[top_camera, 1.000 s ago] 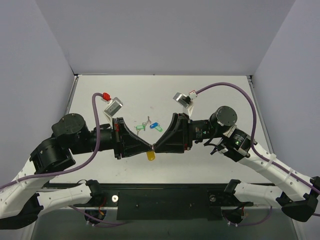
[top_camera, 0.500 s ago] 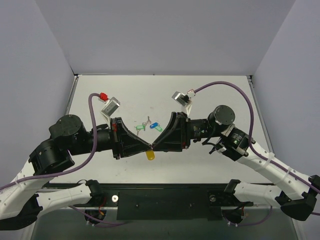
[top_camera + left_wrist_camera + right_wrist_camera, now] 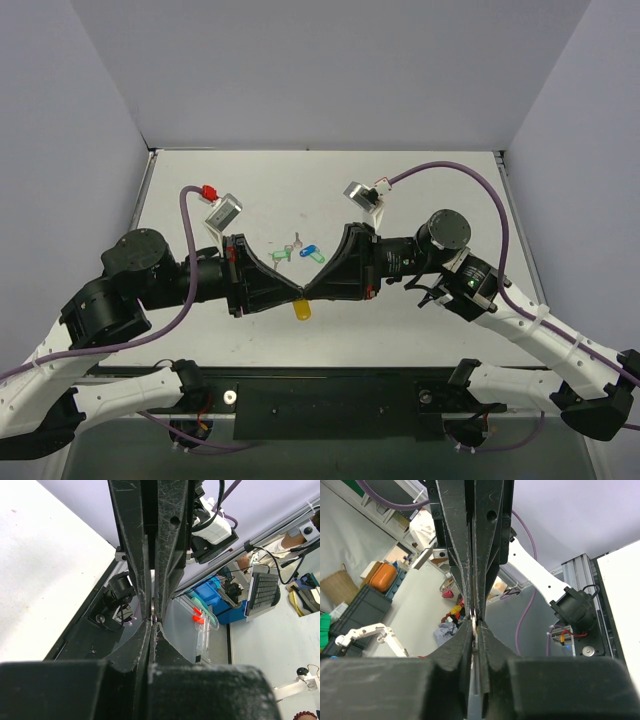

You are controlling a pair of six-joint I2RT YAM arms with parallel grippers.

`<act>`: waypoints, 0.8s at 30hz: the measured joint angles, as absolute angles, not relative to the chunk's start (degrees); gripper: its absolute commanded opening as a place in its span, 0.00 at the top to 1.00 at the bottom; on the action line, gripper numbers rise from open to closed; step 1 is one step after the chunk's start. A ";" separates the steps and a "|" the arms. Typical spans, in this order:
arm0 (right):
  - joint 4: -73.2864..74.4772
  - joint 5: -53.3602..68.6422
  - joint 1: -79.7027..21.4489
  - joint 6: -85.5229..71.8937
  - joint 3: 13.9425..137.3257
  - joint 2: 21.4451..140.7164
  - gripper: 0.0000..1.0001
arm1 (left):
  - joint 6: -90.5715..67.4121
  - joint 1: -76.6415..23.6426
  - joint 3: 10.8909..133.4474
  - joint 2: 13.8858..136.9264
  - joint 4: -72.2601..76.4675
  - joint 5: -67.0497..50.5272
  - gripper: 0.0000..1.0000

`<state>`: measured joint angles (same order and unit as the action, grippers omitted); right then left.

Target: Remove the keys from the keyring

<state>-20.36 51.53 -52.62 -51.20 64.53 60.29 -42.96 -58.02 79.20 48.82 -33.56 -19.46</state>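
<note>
My two grippers meet tip to tip above the table's near middle. The yellow-orange tag of the keyring (image 3: 301, 311) hangs just below the meeting point. My left gripper (image 3: 298, 291) is shut, and a tiny bit of the metal ring (image 3: 153, 616) shows at its tips (image 3: 152, 622). My right gripper (image 3: 311, 293) is slightly open, and the grey background shows between its jaws (image 3: 475, 622). In each wrist view the other gripper's fingers stand directly opposite, touching tip to tip. The join of ring and key is hidden by the fingers.
A green key tag (image 3: 282, 255) and a blue key tag (image 3: 311, 253) lie on the white table behind the grippers, with a small loose key (image 3: 297, 240) beside them. The table's side walls stand at left and right.
Both grippers stay tip to tip with the yellow tag hanging below. The right wrist has shifted slightly left; otherwise almost nothing has moved.
</note>
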 measured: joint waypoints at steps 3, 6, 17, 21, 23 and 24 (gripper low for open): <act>-20.34 51.46 -52.60 -51.42 64.53 60.29 0.80 | -42.98 -58.02 79.20 48.82 -33.54 -19.31 1.00; -20.32 51.40 -52.62 -51.44 64.53 60.29 0.79 | -42.96 -58.02 79.20 48.84 -33.52 -19.31 1.00; -20.36 51.27 -52.62 -51.35 64.53 60.25 1.00 | -43.03 -58.02 79.20 48.82 -33.58 -18.87 1.00; -20.36 51.20 -52.60 -51.35 64.53 60.25 1.00 | -43.03 -58.02 79.20 48.84 -33.58 -18.65 1.00; -20.36 51.05 -52.60 -51.35 64.53 60.25 0.99 | -43.05 -58.02 79.20 48.82 -33.58 -18.41 1.00; -20.36 50.87 -52.60 -51.35 64.53 60.23 0.98 | -43.07 -58.02 79.20 48.82 -33.58 -18.22 1.00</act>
<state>-20.36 50.87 -52.60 -51.35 64.53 60.23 -43.07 -58.02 79.20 48.82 -33.58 -18.22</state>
